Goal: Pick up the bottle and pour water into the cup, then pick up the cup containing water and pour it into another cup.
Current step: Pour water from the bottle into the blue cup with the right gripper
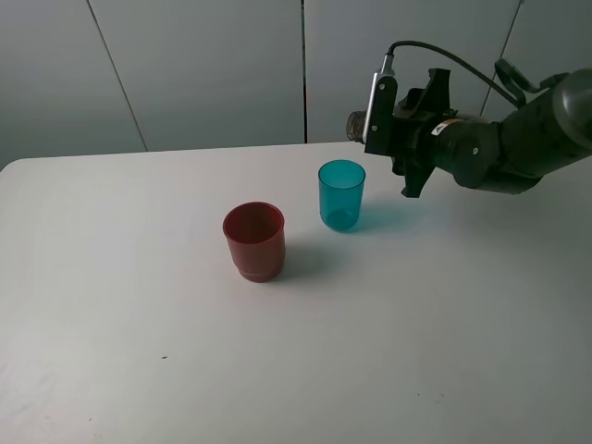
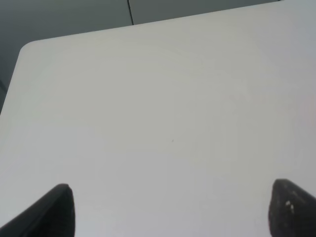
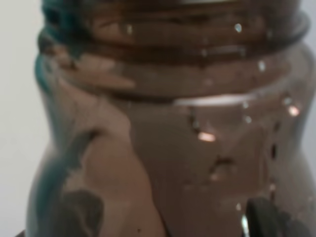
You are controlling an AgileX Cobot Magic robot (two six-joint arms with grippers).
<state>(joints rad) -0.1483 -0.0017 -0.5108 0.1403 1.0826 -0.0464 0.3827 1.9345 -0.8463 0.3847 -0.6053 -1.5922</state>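
My right gripper (image 1: 403, 139) is shut on the smoky grey-brown bottle, held tipped on its side above the table. Only the bottle's mouth (image 1: 356, 125) sticks out to the left, above and to the right of the teal-blue cup (image 1: 341, 194). The bottle's neck (image 3: 187, 138) fills the right wrist view, with droplets inside and one fingertip (image 3: 269, 219) at the edge. I cannot tell if water is flowing. The red cup (image 1: 253, 240) stands upright to the front left of the teal cup, apart from it. My left gripper (image 2: 173, 212) is open and empty over bare table.
The white table (image 1: 139, 324) has its rounded far left corner (image 2: 29, 47) in the left wrist view. Grey wall panels stand behind it. The right arm (image 1: 518, 139) reaches in from the far right.
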